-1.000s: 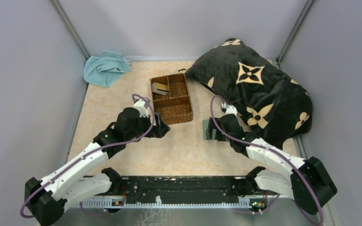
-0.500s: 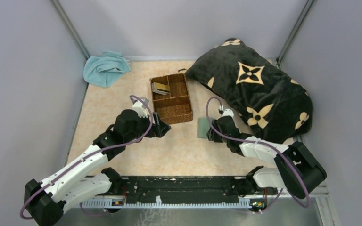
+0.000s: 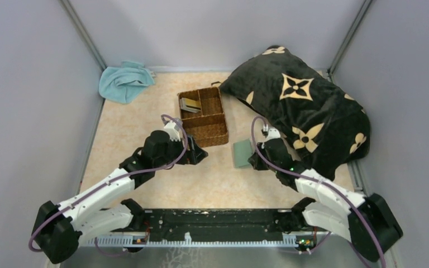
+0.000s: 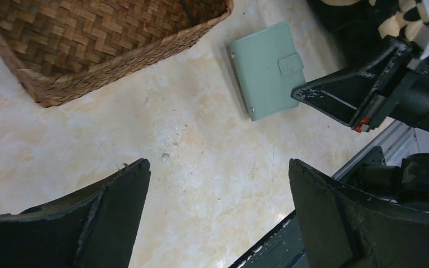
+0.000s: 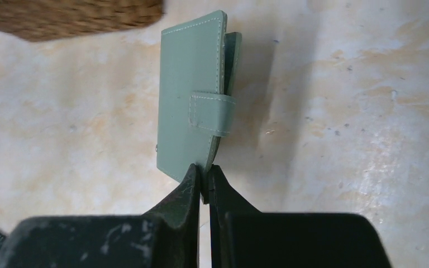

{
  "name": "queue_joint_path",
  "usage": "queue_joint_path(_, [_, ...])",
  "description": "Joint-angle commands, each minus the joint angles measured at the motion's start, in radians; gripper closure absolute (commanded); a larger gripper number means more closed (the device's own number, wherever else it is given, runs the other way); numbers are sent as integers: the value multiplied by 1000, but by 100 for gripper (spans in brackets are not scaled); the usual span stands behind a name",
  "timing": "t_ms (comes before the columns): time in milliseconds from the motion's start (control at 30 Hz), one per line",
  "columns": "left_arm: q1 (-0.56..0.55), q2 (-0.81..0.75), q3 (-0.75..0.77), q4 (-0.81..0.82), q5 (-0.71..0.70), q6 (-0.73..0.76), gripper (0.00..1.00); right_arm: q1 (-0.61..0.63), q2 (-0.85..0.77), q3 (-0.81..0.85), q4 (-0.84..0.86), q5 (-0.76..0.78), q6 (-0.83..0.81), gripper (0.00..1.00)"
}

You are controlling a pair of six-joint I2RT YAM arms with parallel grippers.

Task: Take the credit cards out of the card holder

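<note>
Two states: right gripper point(image 5: 202, 174) clenched on the near edge of the flat grey-green stitched card holder point(image 5: 192, 100), held closed and tilted up off the beige table point(image 3: 218, 181) beside the brown wicker basket point(image 3: 209, 137); left gripper point(image 4: 218, 167) released, empty.

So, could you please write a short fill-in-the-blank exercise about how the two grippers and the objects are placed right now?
1. The left gripper hangs ____ over the beige table, holding nothing.
2. The right gripper is ____ on one edge of the flat grey-green card holder.
3. The brown wicker basket has ____ compartments.
4. The thin cards lie in its far-____ compartment.
Missing words: open; shut; three; left.
</note>
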Motion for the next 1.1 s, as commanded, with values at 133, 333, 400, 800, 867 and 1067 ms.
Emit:
queue_joint_path(133, [-4,55,34,200,180,-15,0,-3,-364,59,-18,-374,-50,100])
queue_joint_path(333, [-4,48,27,314,316,-3,0,-4,-435,113,-36,-562,-68,100])
queue_joint_path(400, [-6,53,21,363,390,-4,0,-4,-422,119,-15,-606,-54,100])
queue_joint_path(800, [-59,86,14,458,491,3,3,4,-396,109,102,-692,15,100])
queue_joint_path(867, [-65,91,10,477,497,-6,11,7,-396,107,98,-689,13,100])
queue_joint_path(1067, [-73,61,-30,526,497,-13,100,7,-397,102,80,-674,3,100])
